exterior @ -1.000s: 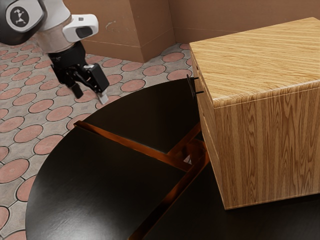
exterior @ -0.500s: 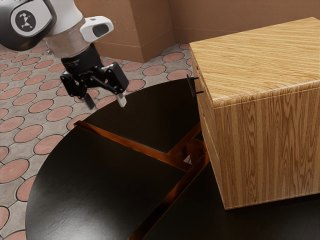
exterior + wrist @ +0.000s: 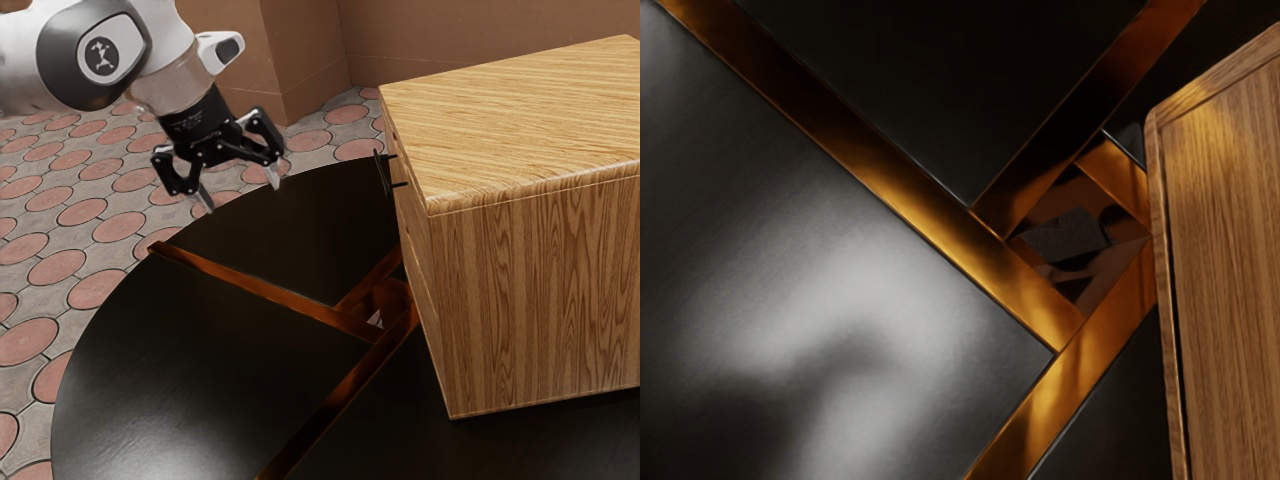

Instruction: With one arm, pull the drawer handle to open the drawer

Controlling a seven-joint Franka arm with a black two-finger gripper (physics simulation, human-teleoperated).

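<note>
A light wooden drawer cabinet point(image 3: 520, 220) stands on the black round table point(image 3: 200, 350) at the exterior view's right. Its small black handle point(image 3: 386, 172) sticks out from the top of the front face, which looks flush and shut. My black gripper point(image 3: 238, 188) hangs open and empty above the table's far edge, well to the left of the handle, fingers pointing down. In the wrist view the cabinet's wooden front point(image 3: 1225, 280) stands past the table's orange inlay strips point(image 3: 920, 215).
The table has shiny orange-brown strips point(image 3: 300, 300) dividing its black panels. Beyond it lies a floor of red oval tiles point(image 3: 70, 200) and a brown wall with a protruding column point(image 3: 290, 50) behind my arm.
My arm has swung toward the exterior view's right and slightly down, bringing the gripper closer to the cabinet. The hand has turned, and the fingers have spread wider. The cabinet has not moved.
</note>
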